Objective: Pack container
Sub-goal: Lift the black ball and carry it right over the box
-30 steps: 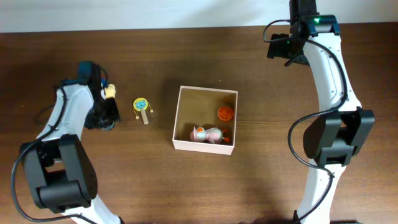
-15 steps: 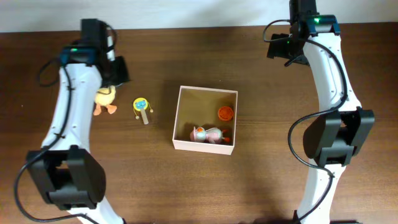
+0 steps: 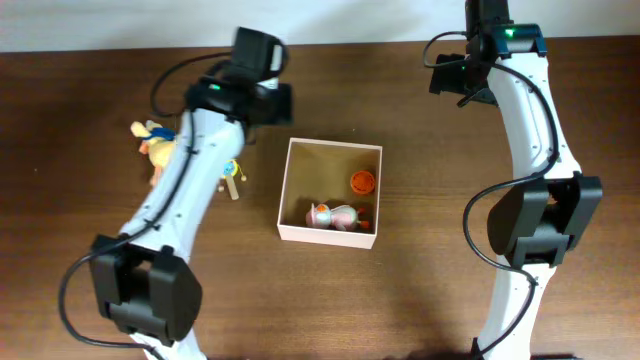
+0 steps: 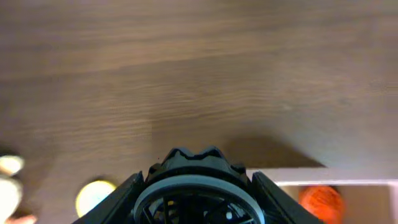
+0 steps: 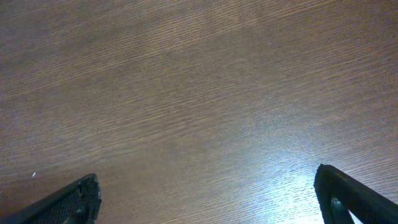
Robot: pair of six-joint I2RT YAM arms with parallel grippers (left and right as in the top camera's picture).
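Note:
The container [image 3: 283,196], a square white-walled box with a tan inside, sits mid-table. It holds an orange round toy [image 3: 362,181] and a pink, white and green toy [image 3: 335,216]. My left gripper [image 3: 265,101] hovers just beyond the container's back left corner, holding a black round object between its jaws. The left wrist view shows the container's white wall [image 4: 348,183], the orange toy [image 4: 320,202] and a yellow disc toy [image 4: 96,198]. A yellow duck [image 3: 155,147] lies on the table at far left. My right gripper [image 3: 450,80] is open and empty at the back right, over bare wood [image 5: 211,208].
The yellow disc toy on a stick [image 3: 231,172] lies left of the container, partly under my left arm. The table's back edge and a white wall run along the top. My right arm stretches down the right side.
My left arm has swung right from beside the duck to the container's back left corner. The duck stays on the table. The right arm has not moved.

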